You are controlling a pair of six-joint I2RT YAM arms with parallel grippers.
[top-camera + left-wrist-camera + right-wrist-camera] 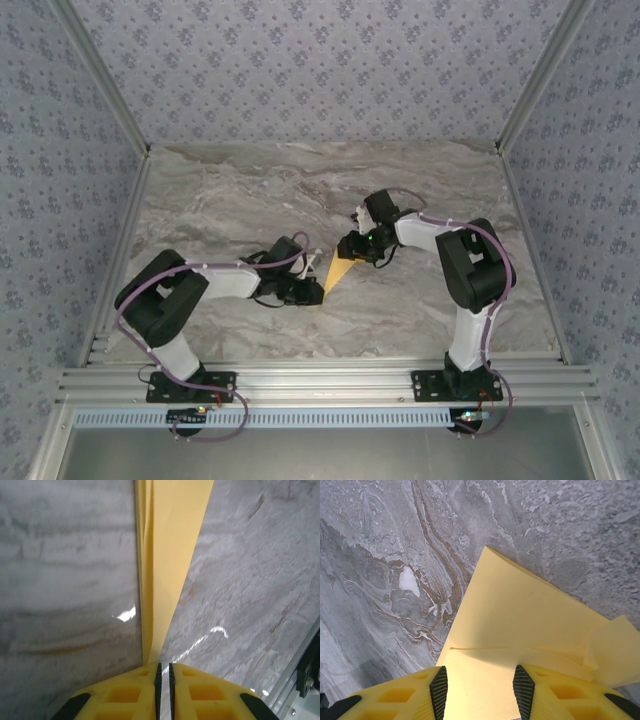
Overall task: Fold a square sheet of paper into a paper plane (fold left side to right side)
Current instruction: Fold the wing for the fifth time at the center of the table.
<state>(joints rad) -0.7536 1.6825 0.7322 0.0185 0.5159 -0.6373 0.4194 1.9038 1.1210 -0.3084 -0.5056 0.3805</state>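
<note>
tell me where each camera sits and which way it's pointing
Top external: above and behind the arms, looking down at the marble table; both arms show, left end effector and right end effector at the yellow paper.
Left wrist: on that arm, looks along the paper from its narrow tip; nearly closed yellow fingers show.
Right wrist: on that arm, looks down on the paper; open yellow fingers show.
All three share the paper on marble.

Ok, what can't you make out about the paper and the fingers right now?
Top view: paper too small to read its folds.
Left wrist view: paper's tip vanishes behind the left fingers; whether it is pinched is hidden. Far end cut off by the top edge.
Right wrist view: paper runs between the right fingers and off the bottom edge; contact unclear.
</note>
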